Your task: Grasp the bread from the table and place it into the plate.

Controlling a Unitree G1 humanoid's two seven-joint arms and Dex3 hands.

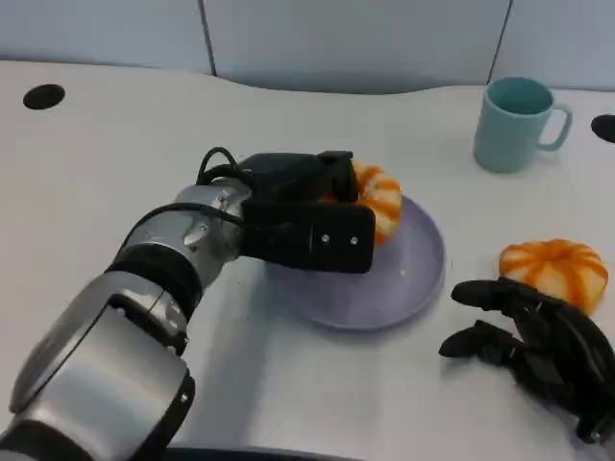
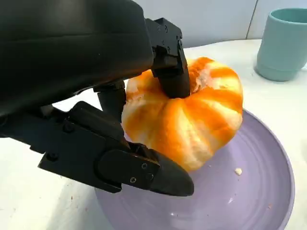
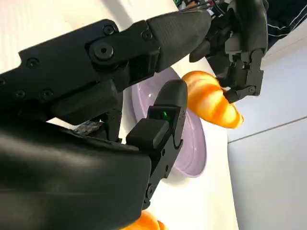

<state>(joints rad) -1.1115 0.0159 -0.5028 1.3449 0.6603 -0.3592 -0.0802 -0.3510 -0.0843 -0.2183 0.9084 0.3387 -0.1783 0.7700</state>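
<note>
Left hand (image 2: 144, 110), black and many-fingered, is clamping the round orange-and-white striped bread (image 2: 192, 120), holding it over the rear part of the shallow lavender plate (image 2: 268, 191). Plate surface is lying directly beneath the bread, so release is looking close; whether they are touching is unclear. Right hand (image 1: 538, 341) is resting with fingers apart beside a second striped bun (image 1: 554, 271).

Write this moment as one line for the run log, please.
left robot hand: holds bread over plate | right robot hand: open, on table | second bread: on table | cup: behind plate
</note>
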